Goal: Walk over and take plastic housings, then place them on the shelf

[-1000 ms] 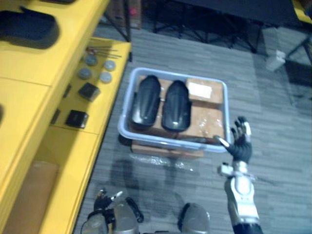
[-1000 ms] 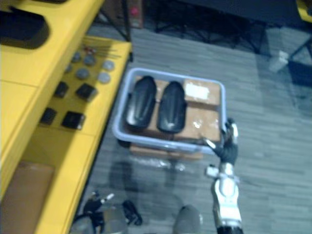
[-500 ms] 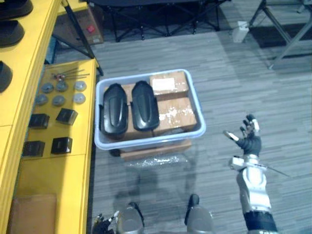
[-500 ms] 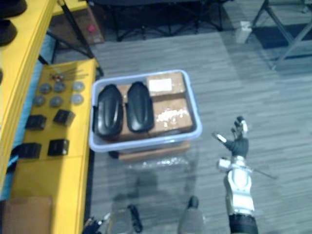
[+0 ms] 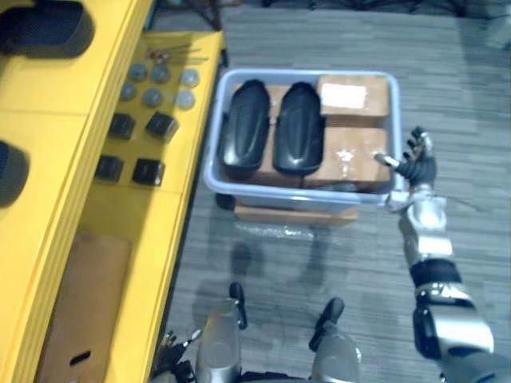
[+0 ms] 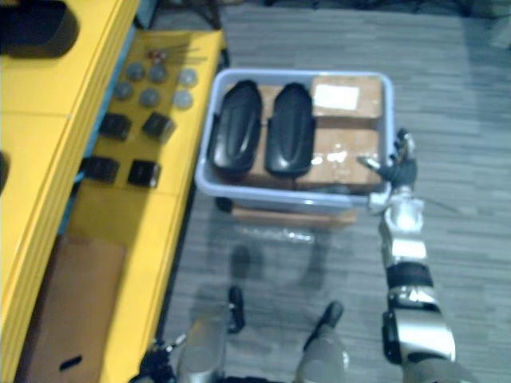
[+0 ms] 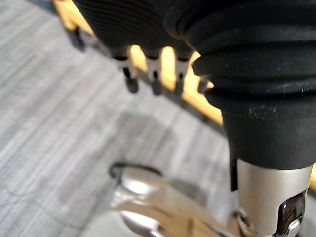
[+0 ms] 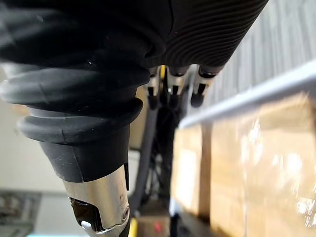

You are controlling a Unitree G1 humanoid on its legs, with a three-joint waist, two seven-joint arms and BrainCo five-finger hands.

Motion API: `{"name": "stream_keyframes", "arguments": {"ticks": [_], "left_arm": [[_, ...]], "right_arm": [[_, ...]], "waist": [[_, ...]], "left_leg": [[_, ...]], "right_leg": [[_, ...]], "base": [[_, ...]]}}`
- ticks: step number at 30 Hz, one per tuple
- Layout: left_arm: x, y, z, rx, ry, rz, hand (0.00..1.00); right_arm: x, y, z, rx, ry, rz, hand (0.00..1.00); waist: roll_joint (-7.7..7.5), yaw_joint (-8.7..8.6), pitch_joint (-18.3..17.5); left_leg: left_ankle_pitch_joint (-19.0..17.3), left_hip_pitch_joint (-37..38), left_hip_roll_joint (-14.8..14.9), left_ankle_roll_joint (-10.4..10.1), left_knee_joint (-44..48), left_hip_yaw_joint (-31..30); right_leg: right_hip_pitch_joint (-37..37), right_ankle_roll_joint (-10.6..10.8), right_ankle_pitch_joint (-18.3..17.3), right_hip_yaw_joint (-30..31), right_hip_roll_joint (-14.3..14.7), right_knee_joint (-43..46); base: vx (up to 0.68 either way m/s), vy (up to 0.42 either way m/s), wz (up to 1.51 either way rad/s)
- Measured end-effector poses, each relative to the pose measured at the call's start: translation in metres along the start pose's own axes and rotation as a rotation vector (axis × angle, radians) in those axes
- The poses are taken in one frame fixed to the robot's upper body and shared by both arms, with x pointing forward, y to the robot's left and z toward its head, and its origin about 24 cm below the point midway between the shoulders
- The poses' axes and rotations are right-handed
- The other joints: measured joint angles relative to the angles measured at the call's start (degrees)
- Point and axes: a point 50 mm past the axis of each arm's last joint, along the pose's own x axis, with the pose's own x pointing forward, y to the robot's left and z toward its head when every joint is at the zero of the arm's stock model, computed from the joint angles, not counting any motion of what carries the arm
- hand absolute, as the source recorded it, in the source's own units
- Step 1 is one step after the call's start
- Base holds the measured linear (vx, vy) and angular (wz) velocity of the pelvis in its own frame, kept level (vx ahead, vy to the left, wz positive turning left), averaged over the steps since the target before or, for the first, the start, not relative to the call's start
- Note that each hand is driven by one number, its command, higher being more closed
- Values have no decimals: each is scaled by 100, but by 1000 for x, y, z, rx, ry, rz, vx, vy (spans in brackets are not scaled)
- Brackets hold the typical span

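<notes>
Two black plastic housings (image 5: 243, 136) (image 5: 298, 137) lie side by side in a pale blue bin (image 5: 295, 192) on the floor, on top of brown cardboard boxes (image 5: 351, 148). My right hand (image 5: 417, 166) is open, fingers spread, just outside the bin's right front corner and holding nothing. In the right wrist view its fingers (image 8: 173, 85) point past the bin's rim (image 8: 256, 93) and the cardboard (image 8: 266, 163). My left hand (image 7: 131, 79) hangs low beside the yellow shelf, fingers relaxed and empty.
The yellow shelf (image 5: 72, 128) runs along the left. Black housings (image 5: 40, 28) sit on its upper level. Small black blocks (image 5: 148, 171) and grey discs (image 5: 185, 99) lie on the lower level. A cardboard sheet (image 5: 88, 303) lies at its near end. Grey carpet surrounds the bin.
The whole view has shifted, so the camera moved. My right hand, half a second ago apart from the bin, now stands by its right front corner.
</notes>
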Motion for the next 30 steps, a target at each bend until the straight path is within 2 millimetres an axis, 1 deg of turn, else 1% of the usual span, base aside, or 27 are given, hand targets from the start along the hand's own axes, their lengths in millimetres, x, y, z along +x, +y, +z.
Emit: {"name": "stream_keyframes", "arguments": {"ticks": [1, 2, 3, 4, 6, 7, 8, 9, 11, 13, 14, 16, 19, 20, 21, 22, 23, 24, 25, 27, 28, 30], "left_arm": [[0, -1, 0, 1, -1, -7, 0], [0, -5, 0, -1, 0, -23, 0], [0, -6, 0, -5, 3, -29, 0], [0, -9, -2, -24, 12, -35, 0], [0, -9, -5, -29, 24, -37, 0], [0, -14, -5, -18, 25, -56, 0], [0, -16, -5, -13, 25, -65, 0], [0, -16, -5, -12, 25, -67, 0], [0, -19, -5, -12, 30, -78, 0], [-1, -23, -8, -26, 44, -94, 0], [-1, -24, -10, -33, 54, -98, 0], [-1, -23, -13, -60, 69, -91, 0], [-2, -27, -14, -39, 76, -109, 0], [-2, -28, -15, -58, 83, -111, 0], [-3, -30, -19, -65, 99, -111, 0], [-3, -31, -20, -64, 106, -112, 0], [-4, -34, -22, -46, 116, -124, 0], [-4, -34, -23, -43, 117, -128, 0], [-4, -36, -24, -39, 125, -133, 0], [-5, -37, -25, -49, 134, -139, 0], [-5, -40, -26, -41, 144, -152, 0], [-5, -40, -27, -39, 153, -158, 0]], "right_arm": [[3, -1, 2, -5, 6, -2, 0], [7, -4, 4, 0, 28, -12, 0], [8, -6, 4, 1, 38, -19, 0], [12, -7, 6, 6, 56, -27, 0], [14, -7, 5, -2, 89, -32, 0], [16, -13, 5, 8, 117, -50, 0], [18, -16, 5, 5, 134, -60, 0], [19, -15, 6, 7, 138, -61, 0], [23, -17, 10, -15, 157, -75, 0], [23, -25, 9, -29, 190, -110, 0], [23, -32, 6, -42, 213, -148, 0], [23, -39, 7, -53, 221, -191, 0], [25, -53, 12, -71, 246, -280, 0], [25, -60, 14, -80, 253, -310, 100], [24, -64, 14, -85, 264, -334, 100], [24, -66, 15, -89, 268, -345, 100], [24, -73, 16, -102, 277, -371, 100], [23, -76, 17, -107, 281, -383, 100], [23, -82, 18, -124, 291, -396, 100], [22, -89, 21, -147, 300, -409, 100], [22, -100, 25, -159, 314, -423, 100], [22, -104, 26, -168, 331, -420, 100]], "waist": [[37, 23, 22], [103, 103, 70], [130, 150, 90], [188, 201, 118], [220, 295, 154], [302, 373, 213], [322, 421, 215], [333, 430, 219], [429, 463, 266], [516, 511, 288], [546, 574, 267], [553, 588, 263], [634, 705, 209], [670, 757, 185], [737, 787, 139], [771, 808, 116], [840, 882, 68], [869, 907, 48], [919, 970, 12], [966, 1024, -21], [1021, 1046, -60], [1036, 1051, -71]], "left_leg": [[0, -53, -2, 0, 41, -62], [-1, -134, -9, 1, 100, -130], [0, -158, -18, 2, 105, -146], [1, -231, -39, 4, 141, -220], [1, -322, -72, 5, 218, -284], [-2, -336, -103, 8, 270, -339], [-7, -385, -121, 18, 300, -348], [-9, -429, -128, 20, 320, -360], [-9, -572, -120, 21, 422, -407], [-4, -642, -128, 28, 469, -413], [2, -708, -135, 36, 500, -412], [22, -765, -164, 65, 515, -420], [21, -918, -177, 70, 614, -440], [24, -954, -199, 74, 621, -440], [19, -1007, -213, 80, 673, -471], [10, -1030, -213, 92, 694, -474], [7, -1080, -220, 94, 700, -487], [6, -1102, -224, 95, 705, -496], [4, -1121, -245, 91, 697, -506], [4, -1150, -262, 92, 701, -515], [7, -1220, -292, 96, 698, -547], [8, -1258, -294, 98, 699, -556]], "right_leg": [[-2, -1, -1, -35, -7, 30], [-31, -1, -1, -95, -25, 75], [-56, -4, -3, -122, -37, 111], [-119, -22, -19, -171, -71, 227], [-219, -26, -110, -174, -140, 400], [-247, -23, -161, -181, -195, 541], [-314, -18, -214, -179, -230, 613], [-346, -5, -250, -180, -243, 648], [-487, -29, -281, -182, -269, 797], [-571, -34, -300, -176, -312, 892], [-640, -40, -311, -165, -341, 953], [-723, -53, -337, -159, -397, 1061], [-886, -67, -353, -145, -440, 1177], [-937, -60, -374, -139, -477, 1225], [-963, -58, -392, -157, -503, 1245], [-982, -62, -399, -156, -507, 1259], [-1018, -64, -414, -159, -518, 1282], [-1036, -66, -434, -162, -525, 1294], [-1067, -72, -460, -165, -554, 1329], [-1103, -80, -474, -166, -583, 1368], [-1148, -80, -474, -187, -597, 1373], [-1173, -80, -474, -197, -595, 1362]], "base": [[-26, 58, 33], [-24, 37, 19], [-43, 44, 21], [-53, 42, 17], [-61, 44, 15], [-78, 40, 11], [-94, 39, 12], [-82, 21, 8], [-107, 24, 5], [-100, 30, 0], [-82, 31, 1], [-73, 27, 4], [-72, 23, 3], [-74, 24, 10], [-70, 25, 8], [-60, 19, 8], [-45, 10, 3], [-56, 6, 6], [-37, -1, 6], [-24, -4, 7], [-13, -4, 7], [-5, -2, 3]]}}
